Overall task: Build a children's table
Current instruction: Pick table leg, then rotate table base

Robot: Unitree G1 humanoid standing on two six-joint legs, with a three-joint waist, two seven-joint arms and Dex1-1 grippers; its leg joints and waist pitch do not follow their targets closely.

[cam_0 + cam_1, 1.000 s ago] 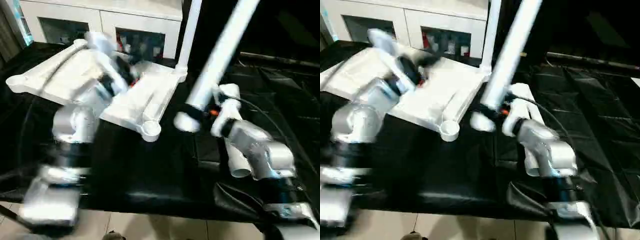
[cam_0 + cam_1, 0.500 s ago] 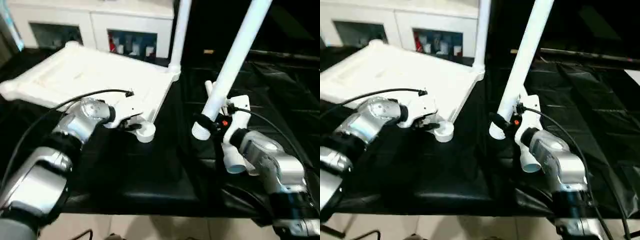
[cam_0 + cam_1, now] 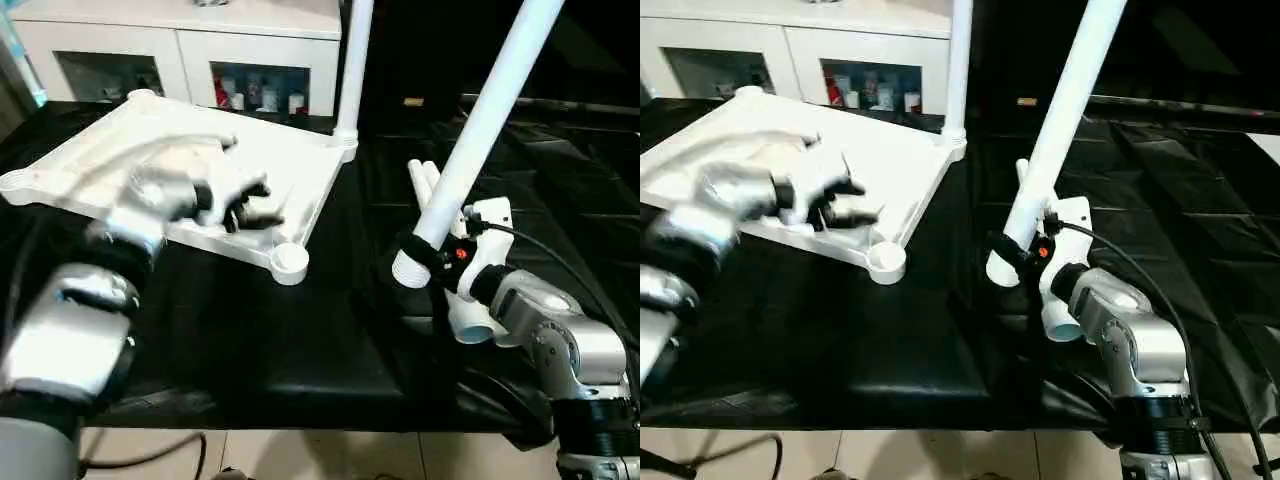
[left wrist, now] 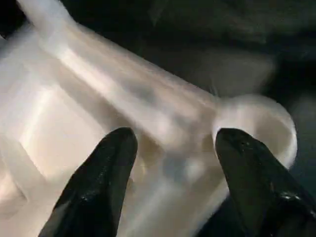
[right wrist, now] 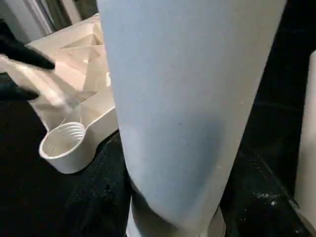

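A black sheet point(image 3: 1200, 230), creased and wrinkled toward the right, covers the work table point(image 3: 300, 400). On it lies the white table top point(image 3: 290, 170), ribbed underside up, one corner socket point(image 3: 289, 260) close to the near edge and one leg point(image 3: 352, 60) standing upright in the far corner. To the right, loose white legs point(image 3: 425, 180) lie on the sheet. Pale floor tiles point(image 3: 940, 455) show below the table's front edge.

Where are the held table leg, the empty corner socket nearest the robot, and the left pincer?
held table leg point(image 3: 478, 130), left eye view, mid shaft.
empty corner socket point(image 3: 289, 261), left eye view, its round rim.
left pincer point(image 4: 173, 163), left wrist view, between its open fingertips.
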